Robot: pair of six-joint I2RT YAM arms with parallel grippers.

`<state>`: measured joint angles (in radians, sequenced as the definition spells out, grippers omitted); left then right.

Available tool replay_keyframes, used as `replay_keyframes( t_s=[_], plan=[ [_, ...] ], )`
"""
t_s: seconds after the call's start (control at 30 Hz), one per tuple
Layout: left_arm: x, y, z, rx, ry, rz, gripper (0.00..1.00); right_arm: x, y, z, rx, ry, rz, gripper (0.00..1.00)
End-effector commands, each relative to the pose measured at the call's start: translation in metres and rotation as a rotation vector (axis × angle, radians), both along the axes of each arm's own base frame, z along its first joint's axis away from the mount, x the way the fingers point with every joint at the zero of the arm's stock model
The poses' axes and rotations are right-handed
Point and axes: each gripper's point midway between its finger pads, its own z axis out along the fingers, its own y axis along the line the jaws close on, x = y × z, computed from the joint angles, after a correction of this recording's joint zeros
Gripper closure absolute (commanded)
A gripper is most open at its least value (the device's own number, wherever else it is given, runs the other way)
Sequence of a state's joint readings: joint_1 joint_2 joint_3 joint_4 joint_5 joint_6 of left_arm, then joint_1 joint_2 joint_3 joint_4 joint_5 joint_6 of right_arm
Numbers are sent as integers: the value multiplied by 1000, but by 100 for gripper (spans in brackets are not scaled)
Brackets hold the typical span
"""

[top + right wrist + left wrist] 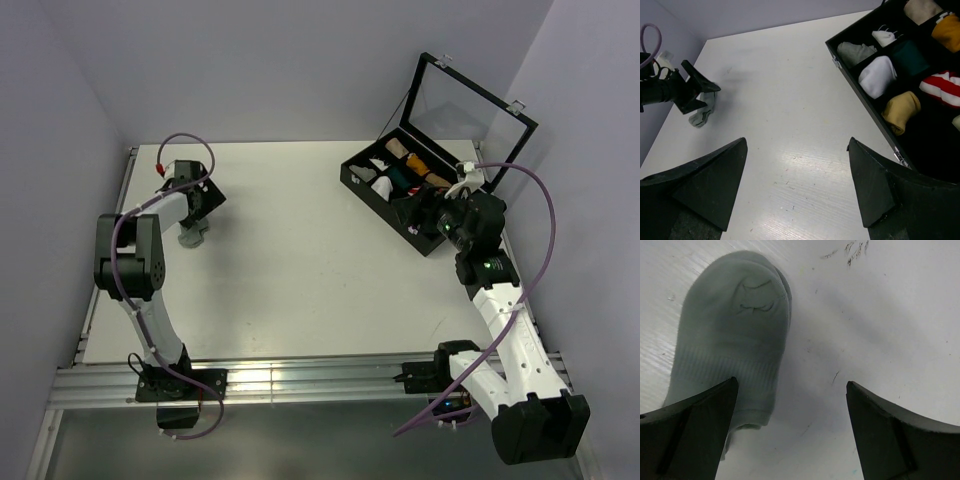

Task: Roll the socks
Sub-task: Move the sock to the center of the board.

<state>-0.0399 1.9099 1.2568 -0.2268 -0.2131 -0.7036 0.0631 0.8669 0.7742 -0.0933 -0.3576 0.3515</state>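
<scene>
A short grey sock (732, 335) lies flat on the white table, its cuff end partly under one finger (695, 430) of my left gripper (791, 385). That gripper hangs open just above the table, the sock to its left side and bare table between the tips. From above, the grey sock (192, 237) shows at the far left under the left gripper (198, 207). My right gripper (797, 141) is open and empty over bare table beside the black case (867, 107). A mustard-yellow roll (901, 111) and a white roll (877, 75) sit in case compartments.
The black case (372, 192) stands at the back right with its glass lid (465, 110) raised. It also holds grey (855, 52), green (910, 57), red-and-white (942, 85), orange (947, 30) and tan (920, 7) rolls. Walls close in on the left and back.
</scene>
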Motion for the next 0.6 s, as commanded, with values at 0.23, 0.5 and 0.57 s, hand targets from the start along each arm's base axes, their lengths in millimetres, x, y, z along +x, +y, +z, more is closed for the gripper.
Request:
replay_keyframes(
  t_s=[0.23, 0.5, 0.57],
  plan=[
    [-10, -77, -18, -124, 5, -135, 7, -3, 2, 9, -27, -35, 21, 11],
    [-75, -187, -17, -170, 46, -358, 7, -4, 0, 3, -35, -18, 13, 11],
    [-96, -216, -16, -165, 62, -443, 7, -4, 0, 3, -35, -20, 12, 11]
  ],
)
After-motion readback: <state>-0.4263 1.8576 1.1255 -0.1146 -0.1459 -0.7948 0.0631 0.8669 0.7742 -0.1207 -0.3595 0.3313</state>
